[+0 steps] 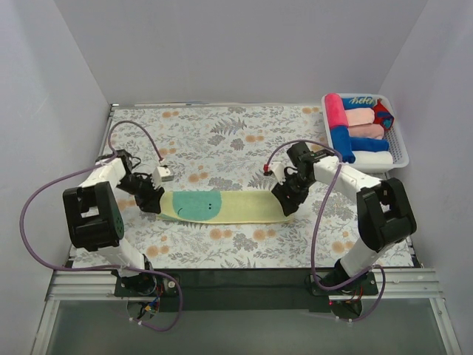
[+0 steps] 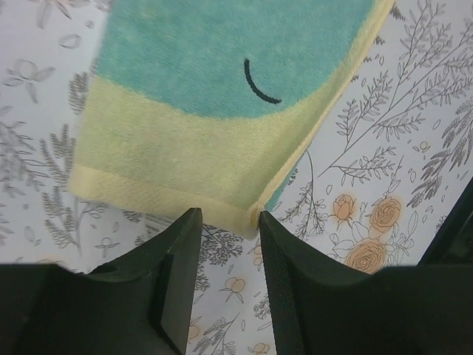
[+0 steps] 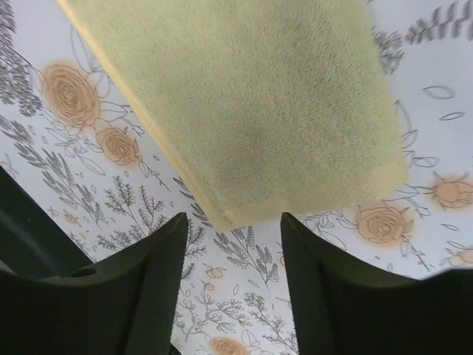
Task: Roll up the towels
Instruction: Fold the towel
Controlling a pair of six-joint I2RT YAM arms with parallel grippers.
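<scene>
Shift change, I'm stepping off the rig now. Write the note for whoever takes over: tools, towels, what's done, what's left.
Left tool: open, at the left end of the yellow towel, the end with the teal patch; nothing gripped.
Right tool: open, at the same towel's right end; nothing gripped.
The yellow towel lies flat as a long strip mid-table, not rolled.
Several rolled towels sit in the white basket at the far right corner.
Done: those rolls, judging by the basket.
Left: roll the yellow towel, probably starting from one end, and likely put it with the others.
</scene>
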